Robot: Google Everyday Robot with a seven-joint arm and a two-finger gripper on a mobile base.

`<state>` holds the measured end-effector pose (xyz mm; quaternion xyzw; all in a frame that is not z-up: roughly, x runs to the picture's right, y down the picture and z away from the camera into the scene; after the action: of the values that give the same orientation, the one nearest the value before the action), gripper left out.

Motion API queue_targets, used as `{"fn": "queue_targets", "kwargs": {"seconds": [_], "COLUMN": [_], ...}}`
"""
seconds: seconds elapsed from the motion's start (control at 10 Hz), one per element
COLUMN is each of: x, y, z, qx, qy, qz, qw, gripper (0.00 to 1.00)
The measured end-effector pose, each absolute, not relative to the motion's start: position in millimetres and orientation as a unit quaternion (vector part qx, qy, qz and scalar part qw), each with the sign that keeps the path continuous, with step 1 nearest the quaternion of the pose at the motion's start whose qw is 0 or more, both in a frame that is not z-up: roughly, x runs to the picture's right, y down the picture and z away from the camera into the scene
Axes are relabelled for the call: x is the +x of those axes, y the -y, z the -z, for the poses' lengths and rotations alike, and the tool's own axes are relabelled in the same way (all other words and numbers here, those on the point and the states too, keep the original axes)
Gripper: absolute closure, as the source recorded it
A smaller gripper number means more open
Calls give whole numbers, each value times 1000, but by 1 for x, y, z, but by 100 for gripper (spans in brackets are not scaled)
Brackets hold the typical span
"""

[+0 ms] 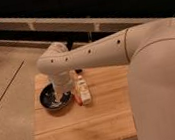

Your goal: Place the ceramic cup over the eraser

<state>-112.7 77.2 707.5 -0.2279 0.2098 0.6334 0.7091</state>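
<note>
My arm reaches in from the right over a small wooden table [95, 124]. The gripper [64, 95] hangs below the wrist, over the right side of a black bowl [48, 99], and is mostly hidden by the arm. The ceramic cup is not in view; I cannot tell whether the arm hides it. A small dark shape [78, 71] peeks out just behind the arm near the table's back edge; it may be the eraser.
A white bottle with an orange object beside it lies just right of the bowl, close to the gripper. The table stands on a speckled floor, with a dark wall and a pale ledge [73, 24] behind it.
</note>
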Motion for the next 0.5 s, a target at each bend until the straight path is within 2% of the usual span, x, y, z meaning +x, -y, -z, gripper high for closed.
{"fn": "queue_targets", "kwargs": {"seconds": [0.4, 0.5], "x": [-168, -173], "y": [1, 7], "z": [-706, -704], "qx": [-188, -185], "qy": [-73, -59], "qz": [-588, -583], "qw": [783, 789], "gripper": [35, 35]}}
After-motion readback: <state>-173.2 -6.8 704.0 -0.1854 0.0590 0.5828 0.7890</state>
